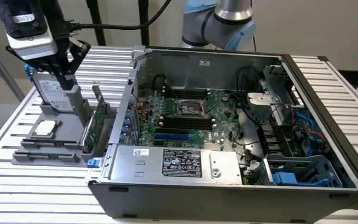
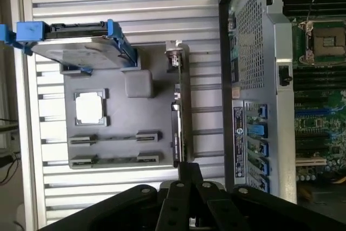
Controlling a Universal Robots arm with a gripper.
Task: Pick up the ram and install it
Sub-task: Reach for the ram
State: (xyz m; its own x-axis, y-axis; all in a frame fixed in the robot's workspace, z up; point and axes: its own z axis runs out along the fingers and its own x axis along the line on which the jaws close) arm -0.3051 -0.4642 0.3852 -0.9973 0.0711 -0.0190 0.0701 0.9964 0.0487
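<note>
A slatted metal table [image 1: 17,186] carries an open computer case [image 1: 229,191] and, toward the table's edge on the exterior view's left, a grey holder [image 1: 73,121]. The ram [image 1: 47,143] is judged to be the thin stick seated on edge in the slotted fixtures along the holder's edge farthest from the hard drive [image 1: 51,93]; whether both fixtures are filled cannot be told. The gripper [image 1: 64,77] hangs above the holder's hard-drive end, well apart from the ram. Nothing is seen in it, and it is shut.

Several risks are judged likely. So thin a stick could be gripped off-centre and tilted or dropped. If the fixture's end clips bind, the holder itself could be dragged. A tilted stick could then be jammed or forced in the motherboard slots [image 1: 185,122], which lie deep inside the case.

An expansion card [image 1: 98,123] stands upright along the holder's edge nearest the case, and a processor chip [image 1: 45,128] lies between the hard drive and the ram. The card and the case's side wall stand between the holder and the motherboard. Cables [image 1: 247,100] and a power supply [image 1: 179,163] crowd the space around the slots
</note>
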